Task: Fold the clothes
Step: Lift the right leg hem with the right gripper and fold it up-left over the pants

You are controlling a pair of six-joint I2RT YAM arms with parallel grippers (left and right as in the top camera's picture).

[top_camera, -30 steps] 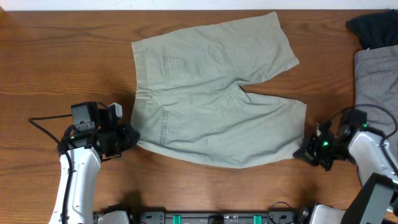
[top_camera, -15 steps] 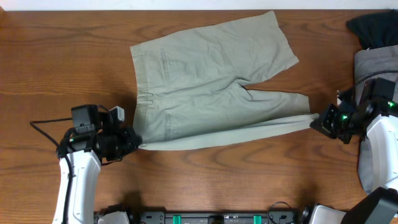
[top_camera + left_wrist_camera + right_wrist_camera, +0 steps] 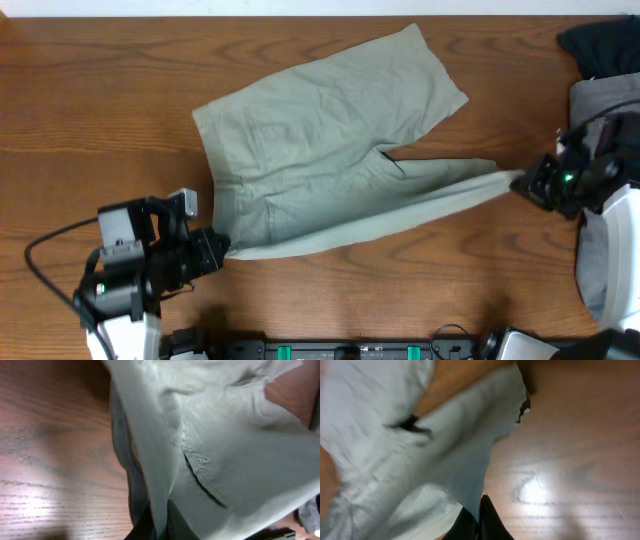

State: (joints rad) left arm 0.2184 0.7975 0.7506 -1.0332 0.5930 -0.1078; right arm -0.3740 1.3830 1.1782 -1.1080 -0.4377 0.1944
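The shorts (image 3: 330, 140) lie across the middle of the counter (image 3: 80, 100), waistband to the left and legs to the right; the far leg rests flat on the wood, pointing toward the far right, while the near leg is drawn out long and narrow. That shape comes from the grip. The left claw (image 3: 220, 247) is clenched on the near corner at the waistband end; the right claw (image 3: 522, 184) is clenched on the hem of the near leg; between them the near edge runs as one taut line. Both wrist views bear this out; each shows pale cloth pinched between the dark fingertips and spreading away from them in a fan.

Holding the two ends of one long edge looks like the start of a lengthwise fold; I judge the near half is meant to be carried over onto the far half, leg upon leg. The pull between the claws keeps that edge straight, so it should come down without bunching; the crotch seam shows as a dark notch about where the crease would fall.

A grey garment (image 3: 605, 110) and a black garment (image 3: 600, 45) sit at the right edge, apart from the shorts; the right arm works just beside the grey one, so a wide swing might drag it.
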